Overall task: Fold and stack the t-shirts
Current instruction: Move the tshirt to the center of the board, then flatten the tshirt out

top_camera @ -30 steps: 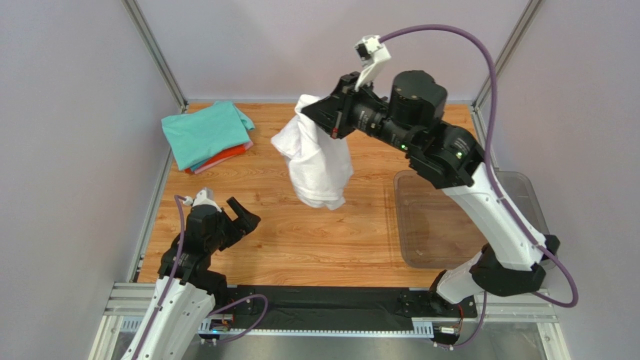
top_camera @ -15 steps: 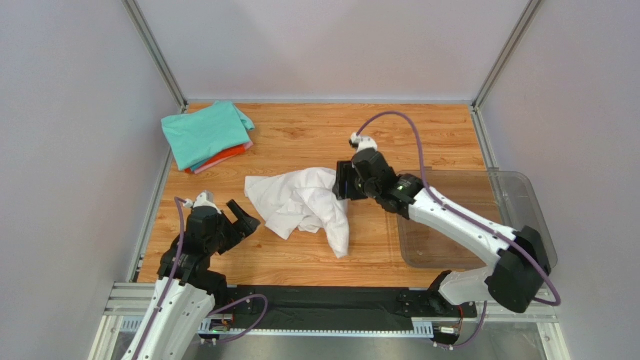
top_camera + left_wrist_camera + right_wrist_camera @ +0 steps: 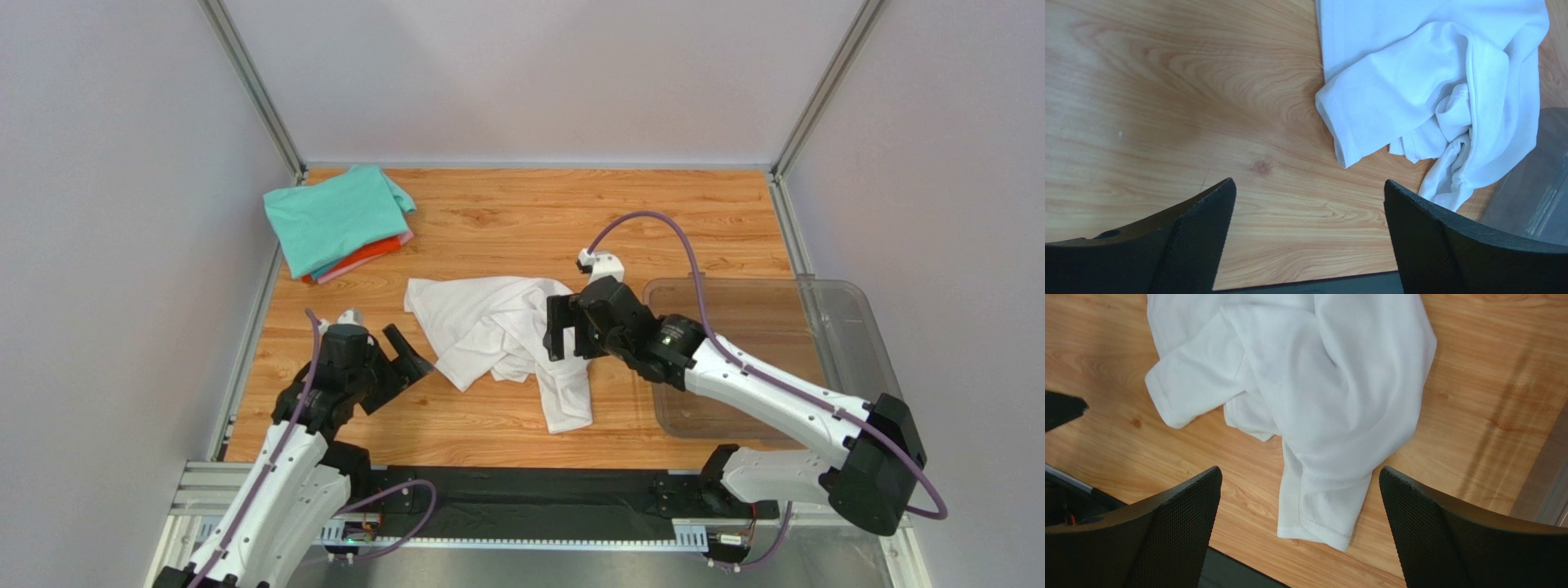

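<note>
White t-shirt [image 3: 491, 331] has been released and dropped, crumpled, mid-table [image 3: 687, 221]. Right gripper [image 3: 1300, 481] is now spread wide and empty above it. Left gripper [image 3: 1309, 187] is open and empty at the shirt's left. Flattening is judged next. Folded stack [image 3: 337, 221] is kept far left.

White shirt [image 3: 491, 333]: crumpled at the middle of the table [image 3: 687, 221].
Folded stack [image 3: 340, 221]: teal on top, far left corner.
Right gripper [image 3: 555, 331]: over shirt's right side.
Left gripper [image 3: 402, 355]: near shirt's left edge.

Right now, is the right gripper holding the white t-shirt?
No, the right gripper hangs with its jaws wide open above the white t-shirt, which lies crumpled on the wooden table.
</note>
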You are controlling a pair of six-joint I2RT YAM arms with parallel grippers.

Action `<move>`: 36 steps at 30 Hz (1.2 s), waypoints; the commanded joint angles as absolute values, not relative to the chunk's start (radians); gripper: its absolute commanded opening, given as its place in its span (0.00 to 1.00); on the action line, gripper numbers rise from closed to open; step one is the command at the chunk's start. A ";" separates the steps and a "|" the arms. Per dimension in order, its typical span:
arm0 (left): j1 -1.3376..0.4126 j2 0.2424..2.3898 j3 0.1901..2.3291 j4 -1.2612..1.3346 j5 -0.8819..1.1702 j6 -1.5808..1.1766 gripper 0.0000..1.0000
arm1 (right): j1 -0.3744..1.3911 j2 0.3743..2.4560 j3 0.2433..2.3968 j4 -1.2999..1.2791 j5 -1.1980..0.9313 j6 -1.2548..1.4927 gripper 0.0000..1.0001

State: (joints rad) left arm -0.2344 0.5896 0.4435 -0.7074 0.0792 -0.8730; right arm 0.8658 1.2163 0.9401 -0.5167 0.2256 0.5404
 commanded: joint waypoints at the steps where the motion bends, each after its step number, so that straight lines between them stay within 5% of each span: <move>1: -0.236 0.638 0.411 -0.551 0.156 -0.858 0.93 | 0.929 1.181 0.876 -0.534 0.308 0.598 1.00; 23: -0.236 1.267 0.485 -0.187 0.285 -0.770 0.45 | 1.048 1.054 0.604 -0.482 0.338 0.787 1.00; 27: -0.236 1.261 0.483 -0.201 0.290 -0.769 0.07 | 1.052 1.075 0.598 -0.479 0.331 0.796 1.00; 29: -0.236 1.249 0.480 -0.215 0.287 -0.767 0.01 | 1.057 1.091 0.597 -0.469 0.328 0.798 1.00; 36: -0.236 1.122 0.463 -0.313 0.230 -0.764 0.00 | 1.074 1.176 0.607 -0.434 0.319 0.804 0.97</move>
State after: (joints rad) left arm -0.2344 1.1828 0.4717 -0.2695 0.2596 -0.7780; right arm 1.0607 1.1442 0.6022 -0.4854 0.3080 0.7788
